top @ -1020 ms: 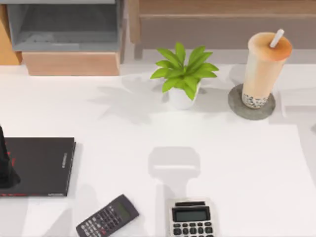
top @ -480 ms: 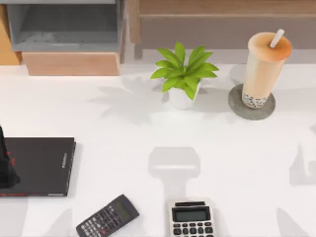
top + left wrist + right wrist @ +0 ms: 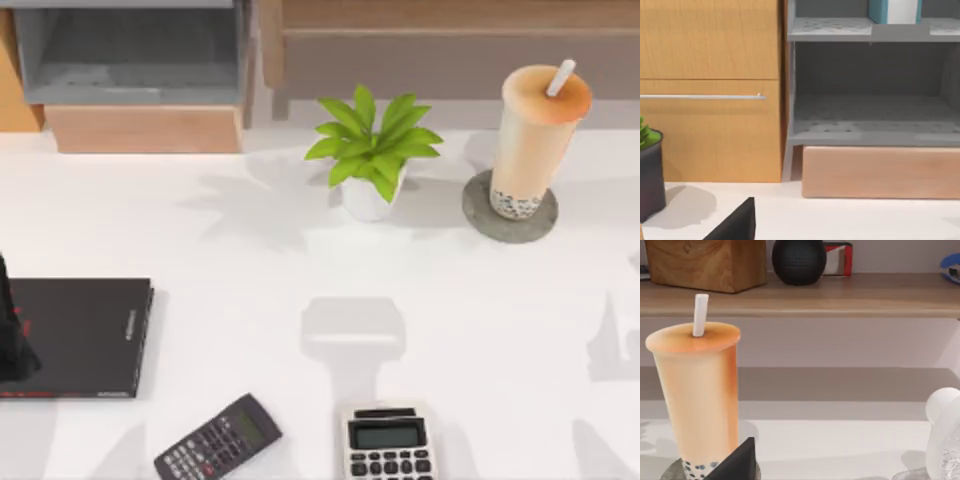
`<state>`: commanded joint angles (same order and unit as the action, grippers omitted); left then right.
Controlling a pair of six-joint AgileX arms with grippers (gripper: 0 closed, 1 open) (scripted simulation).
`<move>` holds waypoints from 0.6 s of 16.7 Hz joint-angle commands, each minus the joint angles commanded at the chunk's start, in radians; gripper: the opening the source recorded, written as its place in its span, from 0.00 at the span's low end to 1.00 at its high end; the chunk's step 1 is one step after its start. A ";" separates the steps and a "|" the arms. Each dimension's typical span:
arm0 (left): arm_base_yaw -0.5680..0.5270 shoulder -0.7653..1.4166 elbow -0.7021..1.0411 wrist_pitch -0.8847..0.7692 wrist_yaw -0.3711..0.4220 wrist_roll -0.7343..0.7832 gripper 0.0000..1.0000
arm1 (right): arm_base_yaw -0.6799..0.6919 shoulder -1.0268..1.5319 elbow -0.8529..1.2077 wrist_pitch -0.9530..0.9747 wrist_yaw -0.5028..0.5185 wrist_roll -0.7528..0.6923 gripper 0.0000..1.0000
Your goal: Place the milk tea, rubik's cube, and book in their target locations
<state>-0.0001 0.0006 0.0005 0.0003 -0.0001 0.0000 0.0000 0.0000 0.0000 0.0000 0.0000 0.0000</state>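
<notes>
The left tool [image 3: 12, 340] is a dark shape at the worktop's [image 3: 300, 250] left edge, over the flat black book with red marks [image 3: 85, 335]; I cannot tell whether it is released or clenched. Its wrist view faces a grey shelf unit [image 3: 870, 135], where the thick teal-blue book with white pages [image 3: 879, 11] stands in the upper compartment. The right tool [image 3: 737, 462], its state likewise impossible to tell, sits low beside the tall clear cup of peach-beige milk tea [image 3: 535, 135], which stands upright on the round grey stone-like coaster [image 3: 480, 222] at the far right, near a small green potted plant [image 3: 370, 150].
</notes>
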 joint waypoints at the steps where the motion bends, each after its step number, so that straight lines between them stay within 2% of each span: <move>1: -0.001 0.011 0.010 0.005 -0.002 0.000 1.00 | 0.000 0.000 0.000 0.000 0.000 0.000 1.00; 5: -0.023 0.159 0.143 0.076 -0.020 -0.001 1.00 | 0.000 0.000 0.000 0.000 0.000 0.000 1.00; 10: -0.076 0.579 0.451 0.238 -0.057 -0.002 1.00 | 0.000 0.000 0.000 0.000 0.000 0.000 1.00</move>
<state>-0.0758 0.5800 0.4517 0.2383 -0.0575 -0.0020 0.0000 0.0000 0.0000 0.0000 0.0000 0.0000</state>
